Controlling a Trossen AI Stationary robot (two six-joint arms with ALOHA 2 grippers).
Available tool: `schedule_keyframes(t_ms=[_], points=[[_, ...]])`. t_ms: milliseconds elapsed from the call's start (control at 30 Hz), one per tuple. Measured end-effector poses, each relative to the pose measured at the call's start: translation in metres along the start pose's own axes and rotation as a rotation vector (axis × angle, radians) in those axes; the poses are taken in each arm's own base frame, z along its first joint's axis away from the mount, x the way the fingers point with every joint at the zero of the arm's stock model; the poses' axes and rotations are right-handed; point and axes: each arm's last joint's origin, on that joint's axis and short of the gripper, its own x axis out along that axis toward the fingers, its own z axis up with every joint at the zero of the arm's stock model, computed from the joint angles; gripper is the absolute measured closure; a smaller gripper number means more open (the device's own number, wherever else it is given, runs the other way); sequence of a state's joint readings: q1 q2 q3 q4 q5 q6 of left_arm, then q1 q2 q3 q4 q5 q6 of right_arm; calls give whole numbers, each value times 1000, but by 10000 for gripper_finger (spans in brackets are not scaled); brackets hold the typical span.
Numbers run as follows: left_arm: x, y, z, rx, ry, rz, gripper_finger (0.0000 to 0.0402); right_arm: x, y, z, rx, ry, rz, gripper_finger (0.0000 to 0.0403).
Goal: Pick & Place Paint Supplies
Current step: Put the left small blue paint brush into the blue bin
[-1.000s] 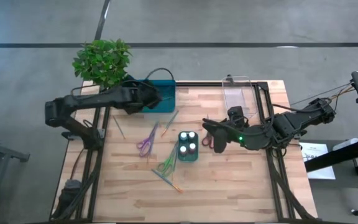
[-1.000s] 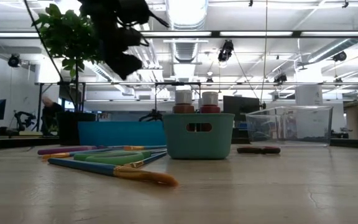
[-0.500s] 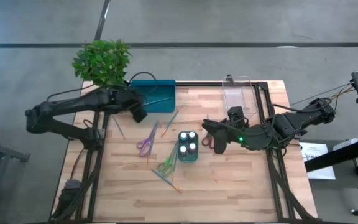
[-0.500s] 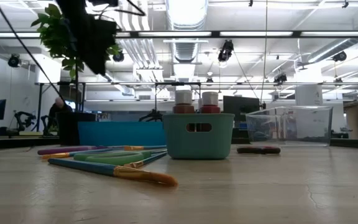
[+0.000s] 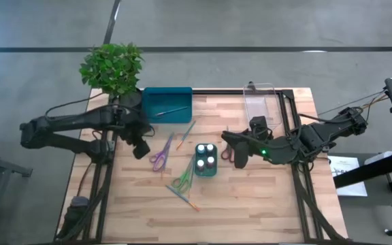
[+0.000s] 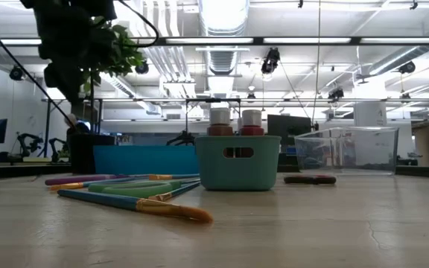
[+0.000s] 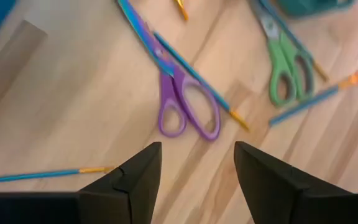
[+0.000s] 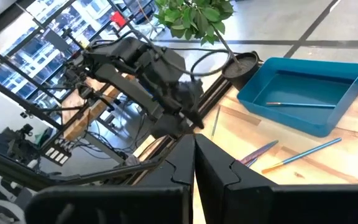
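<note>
A small teal basket holds white-capped pots. Purple scissors and green scissors lie flat on the wood among thin brushes. One brush lies in the teal tray. Red scissors lie right of the basket. My left gripper hangs open above the table's left part, pointing down, its fingers short of the purple scissors and touching nothing. My right gripper is shut and empty, held high to the right of the basket.
A clear plastic tray stands at the far right. A potted plant stands at the far left corner beside the teal tray. Another brush lies near the front edge. Bare wood stretches along the near side.
My left gripper has drawn back from over the teal tray toward the table's left and near side and has tipped from nearly level to pointing steeply down, staying open. The brush in the tray, covered by the gripper before, now shows.
</note>
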State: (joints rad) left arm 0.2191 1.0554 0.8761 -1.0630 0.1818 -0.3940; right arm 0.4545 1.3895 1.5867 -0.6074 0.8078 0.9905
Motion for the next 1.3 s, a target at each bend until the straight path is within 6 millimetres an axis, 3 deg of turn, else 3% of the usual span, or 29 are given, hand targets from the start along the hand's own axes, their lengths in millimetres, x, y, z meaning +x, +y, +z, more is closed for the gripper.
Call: schedule_keyframes(t_ms=[233, 400, 633, 900, 1167, 1300], points=[[1, -4, -17, 298, 140, 84, 199, 0, 0, 0, 0, 0, 0, 394], [3, -11, -26, 566, 202, 115, 225, 0, 0, 0, 1, -3, 3, 394], [5, -27, -37, 874, 194, 244, 278, 0, 1, 1, -7, -10, 7, 394], [7, -38, -46, 1175, 208, 276, 285, 0, 1, 1, -25, -11, 4, 394], [42, -24, -59, 1447, 408, 249, 251, 0, 1, 1, -68, -14, 1, 394], [61, -18, -63, 1501, 384, 277, 241, 0, 0, 2, -69, -31, -12, 394]])
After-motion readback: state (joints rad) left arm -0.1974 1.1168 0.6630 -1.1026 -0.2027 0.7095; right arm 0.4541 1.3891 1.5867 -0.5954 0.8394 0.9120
